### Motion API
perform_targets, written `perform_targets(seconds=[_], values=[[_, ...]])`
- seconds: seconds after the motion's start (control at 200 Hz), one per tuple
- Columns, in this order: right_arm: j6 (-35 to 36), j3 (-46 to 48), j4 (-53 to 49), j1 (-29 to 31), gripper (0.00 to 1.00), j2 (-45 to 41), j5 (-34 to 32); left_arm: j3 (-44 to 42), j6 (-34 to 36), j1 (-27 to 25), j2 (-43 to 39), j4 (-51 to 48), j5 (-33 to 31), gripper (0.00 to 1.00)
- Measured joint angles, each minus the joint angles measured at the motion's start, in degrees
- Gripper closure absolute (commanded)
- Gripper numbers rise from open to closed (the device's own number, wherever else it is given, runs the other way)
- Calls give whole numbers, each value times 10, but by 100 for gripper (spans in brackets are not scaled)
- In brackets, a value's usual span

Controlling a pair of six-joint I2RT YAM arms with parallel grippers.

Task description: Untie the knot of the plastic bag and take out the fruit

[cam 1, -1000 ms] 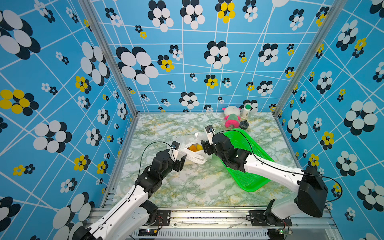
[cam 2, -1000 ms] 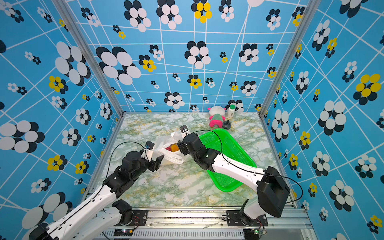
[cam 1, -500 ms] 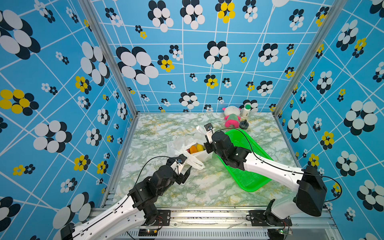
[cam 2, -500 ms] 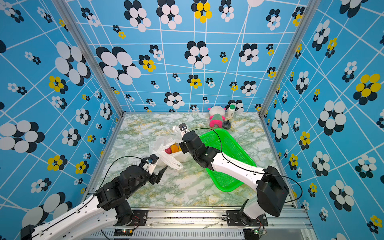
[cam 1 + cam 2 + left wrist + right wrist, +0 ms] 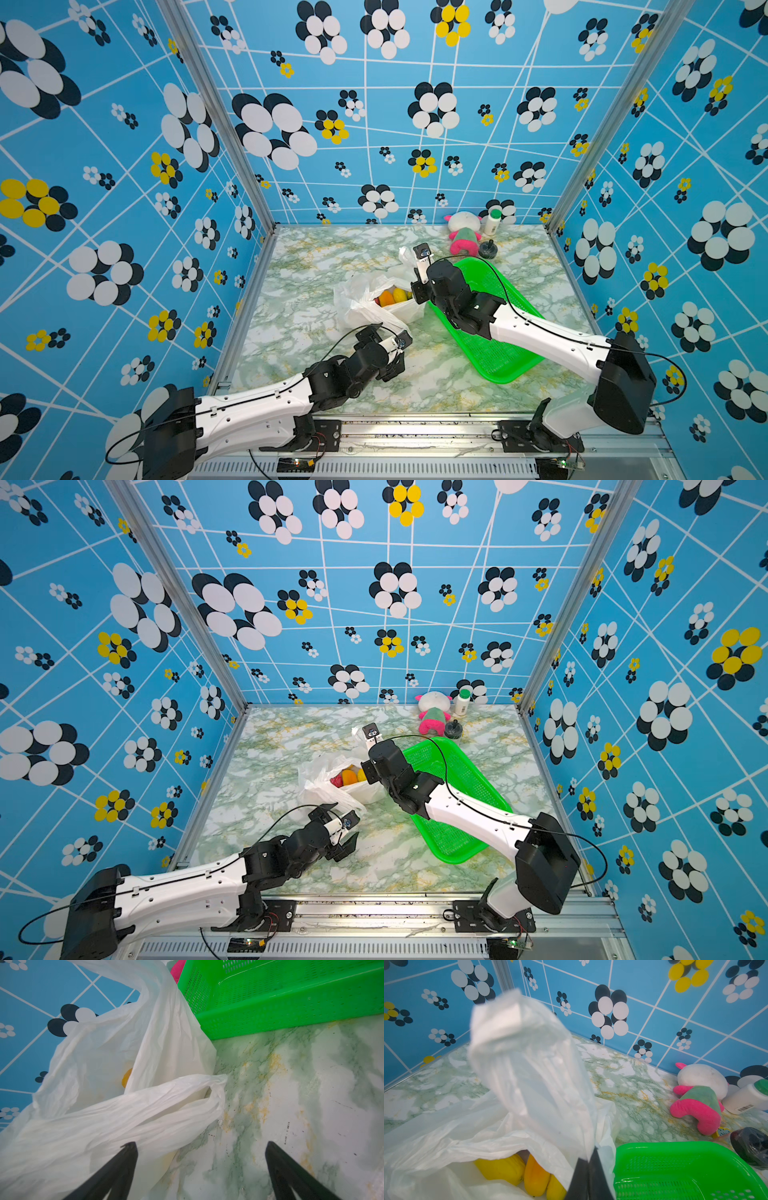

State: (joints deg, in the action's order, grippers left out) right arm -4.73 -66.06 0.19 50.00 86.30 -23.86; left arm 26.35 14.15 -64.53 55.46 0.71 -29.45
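The plastic bag [image 5: 361, 307] sits near the middle of the marbled tabletop [image 5: 299, 291], just left of the green basket [image 5: 498, 357] and against its wall, its mouth gaping upward. In both top views only a red, an orange and a yellow piece of the fruit [image 5: 388, 297] show in that mouth; whatever else lies inside is hidden under the crinkled film. The right wrist view shows three yellow-orange oblong pieces [image 5: 535, 1176] under the bag's edge, the rightmost one's lower end cut off by the frame. The left wrist view gives only a small yellow-orange patch between two folds. The right gripper [image 5: 588, 1160] has its jaws closed on one handle strip [image 5: 527, 1059] of the bag, which rises from them blurred and fills much of the right wrist view. In both top views its tips are hard to separate from the dark wrist. The left gripper [image 5: 199, 1145] hovers low over the tabletop at the bag's near side, jaws spread wide and empty; one finger [image 5: 124, 1159] overlaps the film, and whether it touches cannot be told. The other handle loop [image 5: 166, 1095] lies limp ahead of it, apart from the held one. The right arm covers part of the basket. At the back wall a pink-and-white plush toy [image 5: 463, 237], a white bottle [image 5: 493, 221] and a small dark round object [image 5: 487, 250] stand close together; what the dark object is cannot be made out.
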Motion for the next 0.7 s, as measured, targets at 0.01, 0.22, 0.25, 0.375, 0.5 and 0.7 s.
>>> perform_targets(seconds=[0.01, 0.22, 0.25, 0.375, 0.5, 0.7], values=[[0, 0, 0, 0, 100, 0, 0, 0, 1, 0, 4, 5, -2, 1], [-11, 0, -1, 0, 100, -8, 4, 23, 46, 0, 120, 63, -62, 1], [-13, 0, -1, 0, 100, -9, 5, 28, 53, 0, 137, 70, -71, 1], [-20, 0, -1, 0, 100, -9, 9, 47, 95, 1, 205, 124, -130, 1], [-23, 0, -1, 0, 100, -9, 13, 64, 154, 8, 259, 202, -188, 15], [-33, 2, -1, -3, 100, -9, 14, 87, 193, 36, 247, 256, -216, 86]])
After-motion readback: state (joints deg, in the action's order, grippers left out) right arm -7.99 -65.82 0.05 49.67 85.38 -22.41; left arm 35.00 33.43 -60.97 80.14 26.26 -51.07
